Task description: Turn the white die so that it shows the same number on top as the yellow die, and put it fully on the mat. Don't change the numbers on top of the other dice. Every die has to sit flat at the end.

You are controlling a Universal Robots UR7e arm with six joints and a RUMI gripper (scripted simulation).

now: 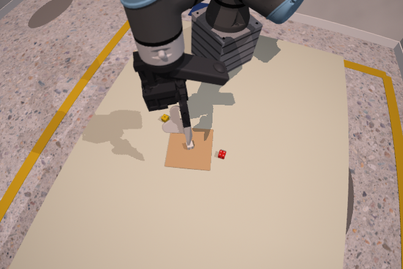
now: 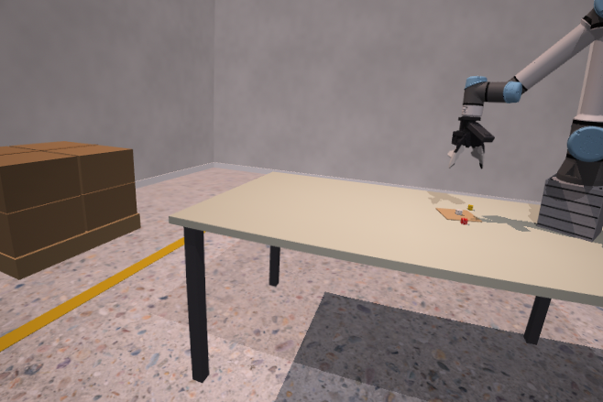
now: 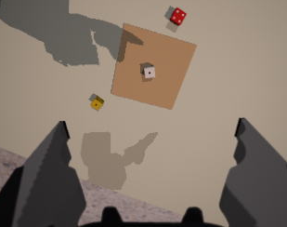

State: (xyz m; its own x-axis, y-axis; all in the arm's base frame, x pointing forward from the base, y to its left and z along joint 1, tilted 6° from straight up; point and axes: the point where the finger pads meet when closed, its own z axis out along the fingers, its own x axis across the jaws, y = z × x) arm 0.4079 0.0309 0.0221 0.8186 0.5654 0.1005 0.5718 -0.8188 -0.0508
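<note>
The white die [image 1: 190,146] [image 2: 458,212] [image 3: 150,73] sits flat near the middle of the orange mat [image 1: 198,162] [image 3: 175,59], with one pip on top. A fingertip partly covers it in the top view. The yellow die [image 1: 165,117] [image 2: 469,207] [image 3: 97,104] lies off the mat on the table, and its top appears to show one pip. The red die [image 1: 222,154] [image 2: 464,221] [image 3: 178,16] lies off the mat's other side with four pips on top. My gripper [image 2: 466,167] [image 3: 150,121] is open and empty, high above the table.
The robot's base [image 1: 224,47] [image 2: 569,207] stands at one end of the table [image 1: 260,194] [image 2: 316,217]. Shadows of the arm fall across part of the mat and the table. Brown boxes [image 2: 43,192] stand on the floor beyond the table's far end from the base.
</note>
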